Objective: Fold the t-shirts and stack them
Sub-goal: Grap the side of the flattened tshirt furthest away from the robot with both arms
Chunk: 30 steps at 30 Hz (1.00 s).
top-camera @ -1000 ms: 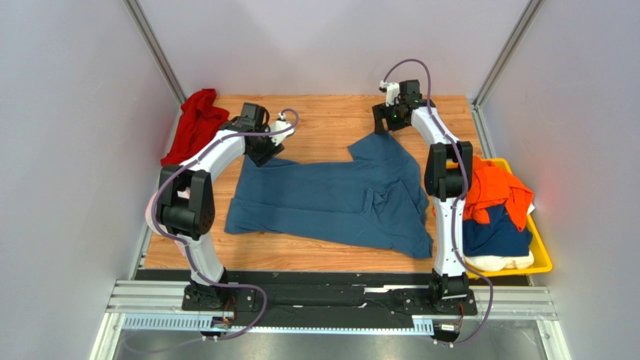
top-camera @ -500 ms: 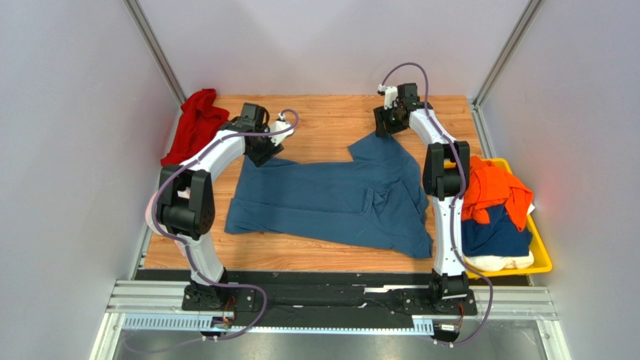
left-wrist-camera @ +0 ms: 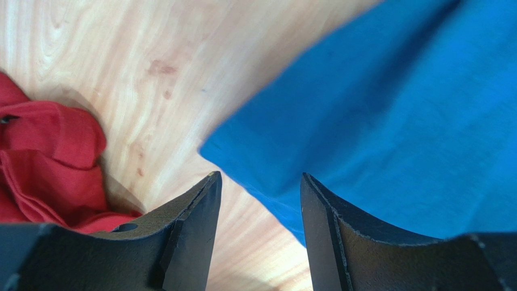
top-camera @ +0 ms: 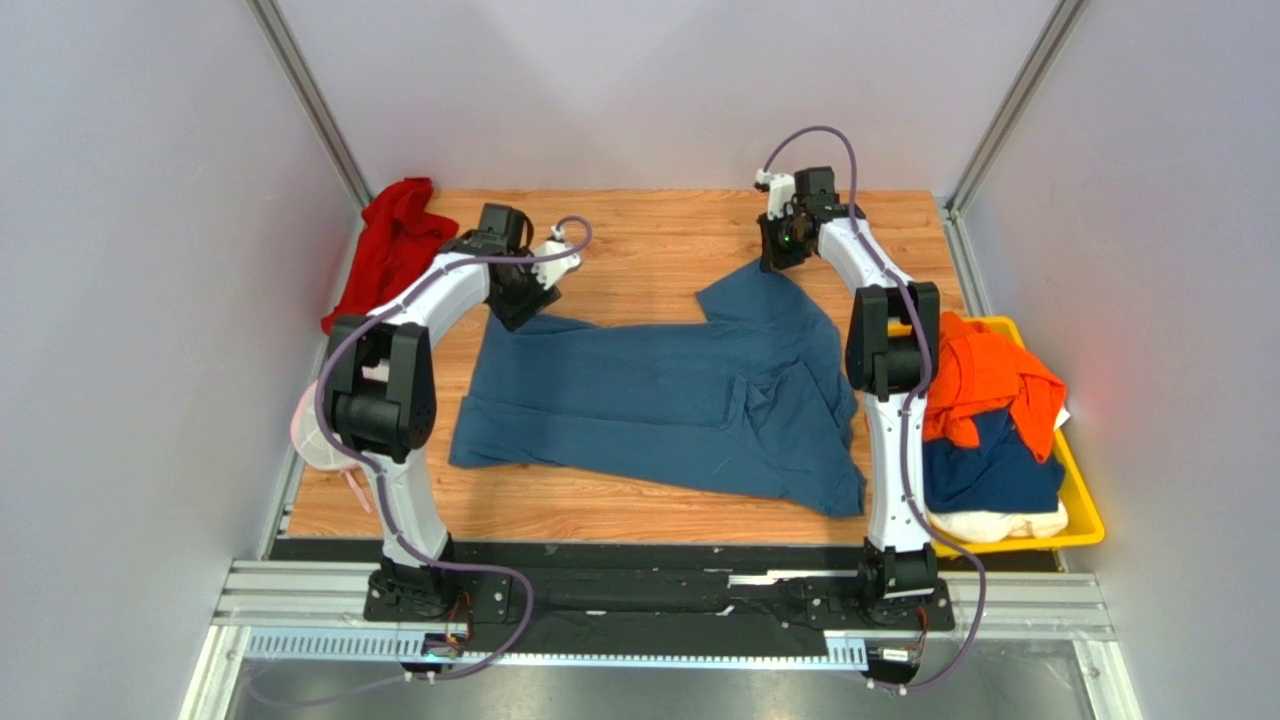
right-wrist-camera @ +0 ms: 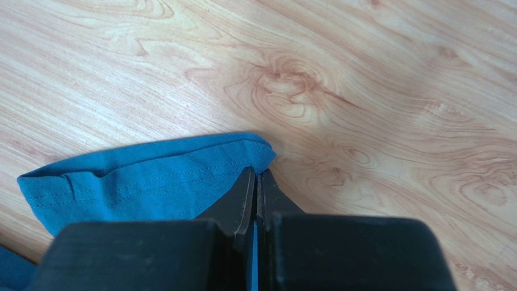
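Observation:
A large slate-blue t-shirt (top-camera: 661, 398) lies spread flat on the wooden table (top-camera: 646, 233). My left gripper (top-camera: 525, 308) stands open over the shirt's far-left corner. In the left wrist view its fingers (left-wrist-camera: 200, 206) straddle the blue edge (left-wrist-camera: 394, 121) without pinching it, the left gripper (left-wrist-camera: 258, 176) low over the wood. My right gripper (top-camera: 769, 258) is at the shirt's far-right corner. The right wrist view shows the right gripper (right-wrist-camera: 258, 173) shut on a stitched blue hem corner (right-wrist-camera: 152, 182), with blue cloth between the jaws.
A red shirt (top-camera: 394, 240) is bunched at the table's far-left corner, also red shirt (left-wrist-camera: 48, 157). A yellow tray (top-camera: 1085, 518) on the right holds orange (top-camera: 984, 375), navy (top-camera: 992, 465) and cream (top-camera: 992, 525) shirts. A white-and-pink round thing (top-camera: 311, 435) shows behind the left arm's elbow.
My right gripper has closed on the blue shirt's far-right corner. The left arm's elbow has swung slightly, its gripper staying open at the far-left corner.

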### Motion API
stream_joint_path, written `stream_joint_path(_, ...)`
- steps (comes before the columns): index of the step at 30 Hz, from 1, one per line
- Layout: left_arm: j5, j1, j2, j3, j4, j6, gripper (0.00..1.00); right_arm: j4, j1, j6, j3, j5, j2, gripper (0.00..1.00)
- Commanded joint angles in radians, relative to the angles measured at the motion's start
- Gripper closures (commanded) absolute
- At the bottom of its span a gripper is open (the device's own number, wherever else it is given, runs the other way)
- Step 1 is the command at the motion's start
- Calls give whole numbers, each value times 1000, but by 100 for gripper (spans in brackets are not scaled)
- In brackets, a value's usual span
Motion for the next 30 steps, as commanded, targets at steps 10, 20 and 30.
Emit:
stream_joint_path(10, 163, 77, 218, 382, -254, 102, 42, -9, 1, -52, -131, -2, -145, 100)
stream_joint_path(20, 198, 142, 255, 376, -317, 167, 43, -26, 1, -76, -161, 18, -202, 100)
stream_joint_path(30, 223, 166, 307, 407, -332, 195, 45, -29, 1, -98, -226, 28, -236, 100)
